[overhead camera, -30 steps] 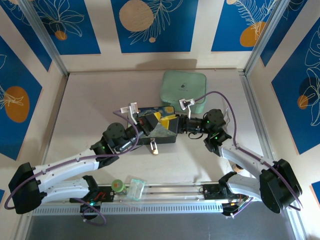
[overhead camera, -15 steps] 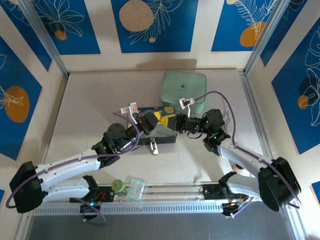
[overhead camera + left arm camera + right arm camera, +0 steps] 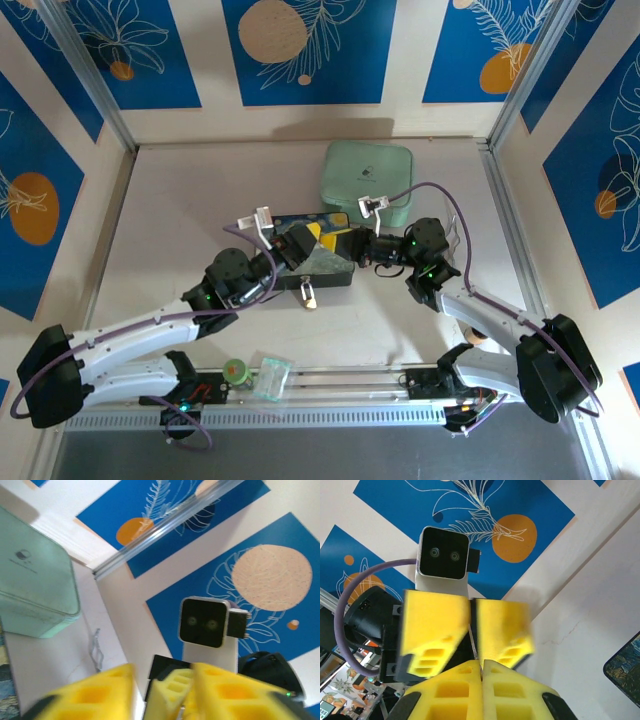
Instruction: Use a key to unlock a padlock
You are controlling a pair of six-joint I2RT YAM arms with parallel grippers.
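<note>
The small brass padlock (image 3: 309, 294) hangs at the front of the painted box (image 3: 326, 266). Above the box my two grippers meet tip to tip. My right gripper (image 3: 343, 246) (image 3: 481, 664) is shut on the thin silvery key (image 3: 475, 655), whose blade runs up between the left gripper's yellow fingers (image 3: 436, 625). My left gripper (image 3: 306, 241) (image 3: 162, 674) is open, its fingers standing apart on either side of the right gripper's fingertips (image 3: 172, 690). A sliver of the key (image 3: 181, 713) shows low in the left wrist view.
A mint-green case (image 3: 368, 175) (image 3: 35, 590) lies behind the box. A bent wire (image 3: 96, 650) rests on the table beside it. A green-capped item (image 3: 235, 371) and a clear bag (image 3: 270, 378) sit by the near rail.
The right gripper has shut on the key while the left gripper's jaws have opened off it. Both arms have barely moved.
</note>
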